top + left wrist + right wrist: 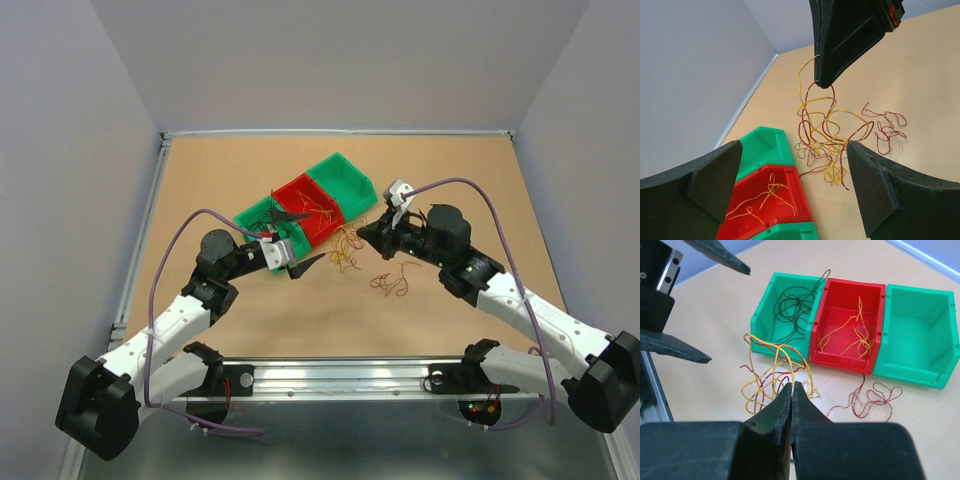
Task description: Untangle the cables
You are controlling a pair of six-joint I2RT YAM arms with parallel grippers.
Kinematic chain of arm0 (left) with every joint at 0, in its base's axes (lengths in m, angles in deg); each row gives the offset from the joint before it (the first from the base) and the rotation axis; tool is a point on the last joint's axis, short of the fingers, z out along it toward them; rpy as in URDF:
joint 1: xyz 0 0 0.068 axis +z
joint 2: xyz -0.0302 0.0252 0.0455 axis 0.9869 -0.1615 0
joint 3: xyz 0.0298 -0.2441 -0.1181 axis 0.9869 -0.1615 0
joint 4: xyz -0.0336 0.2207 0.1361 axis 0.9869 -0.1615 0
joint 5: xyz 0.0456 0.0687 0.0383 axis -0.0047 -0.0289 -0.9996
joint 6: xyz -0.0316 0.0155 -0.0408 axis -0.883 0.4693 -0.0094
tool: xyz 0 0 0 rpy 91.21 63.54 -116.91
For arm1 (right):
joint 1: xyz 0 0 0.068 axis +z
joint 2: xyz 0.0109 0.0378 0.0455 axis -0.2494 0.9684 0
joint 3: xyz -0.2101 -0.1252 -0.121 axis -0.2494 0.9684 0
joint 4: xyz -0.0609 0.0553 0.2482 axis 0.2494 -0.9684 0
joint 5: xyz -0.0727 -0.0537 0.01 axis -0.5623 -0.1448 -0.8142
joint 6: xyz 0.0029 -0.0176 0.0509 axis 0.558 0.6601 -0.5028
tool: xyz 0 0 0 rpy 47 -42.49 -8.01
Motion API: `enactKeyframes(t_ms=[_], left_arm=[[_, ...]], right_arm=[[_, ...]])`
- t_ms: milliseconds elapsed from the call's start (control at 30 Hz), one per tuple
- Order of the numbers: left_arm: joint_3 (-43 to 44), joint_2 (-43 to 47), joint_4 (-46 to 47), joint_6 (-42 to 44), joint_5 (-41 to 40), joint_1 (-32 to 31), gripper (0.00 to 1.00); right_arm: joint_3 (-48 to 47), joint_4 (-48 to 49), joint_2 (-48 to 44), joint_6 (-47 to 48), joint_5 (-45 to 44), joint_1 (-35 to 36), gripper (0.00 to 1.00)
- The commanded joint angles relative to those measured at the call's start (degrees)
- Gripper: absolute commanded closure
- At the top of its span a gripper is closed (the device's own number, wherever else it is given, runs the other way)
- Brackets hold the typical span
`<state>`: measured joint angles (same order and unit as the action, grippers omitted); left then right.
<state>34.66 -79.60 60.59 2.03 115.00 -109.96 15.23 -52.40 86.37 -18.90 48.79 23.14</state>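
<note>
A tangle of yellow and red cables (347, 250) hangs in the air in front of three bins. My right gripper (363, 232) is shut on a yellow strand at the top of the tangle (771, 382), with its jaws (792, 386) pressed together. In the left wrist view that gripper (822, 82) holds the tangle (825, 135) up from above. My left gripper (300, 240) is wide open and empty above the bins, with its fingers (710, 180) apart. A loose bunch of red cables (395, 283) lies apart on the table and also shows in the right wrist view (872, 397).
Three bins stand in a row. The left green bin (761, 320) holds dark cables. The red bin (837, 360) holds yellow cables. The right green bin (905, 372) is empty. A metal rail (330, 375) runs along the near table edge.
</note>
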Motion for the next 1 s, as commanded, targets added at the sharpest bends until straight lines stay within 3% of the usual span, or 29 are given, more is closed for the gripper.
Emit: enactKeyframes(t_ms=[0,67,367,867,967], left_arm=[[0.9,-0.6,1.1,-0.3,0.7,-1.2,0.11],[1.7,-1.6,0.6,-0.3,-1.4,-2.1,0.24],[4.5,-7.5,0.5,-3.5,-4.8,-3.0,0.51],[10.4,-18.9,2.2,-9.2,-4.5,-3.7,0.51],[11.1,-19.9,2.6,-10.1,-4.5,-3.8,0.59]], right_arm=[[-1.8,4.5,0.7,-3.6,-4.3,0.0,0.99],[-2.4,4.9,1.3,-4.7,-6.9,0.0,0.99],[-3.4,7.4,3.7,-7.7,-11.3,0.0,0.99],[-4.3,9.8,6.5,-8.4,-10.8,0.0,0.99],[-4.2,9.9,6.5,-8.4,-10.6,0.0,0.99]])
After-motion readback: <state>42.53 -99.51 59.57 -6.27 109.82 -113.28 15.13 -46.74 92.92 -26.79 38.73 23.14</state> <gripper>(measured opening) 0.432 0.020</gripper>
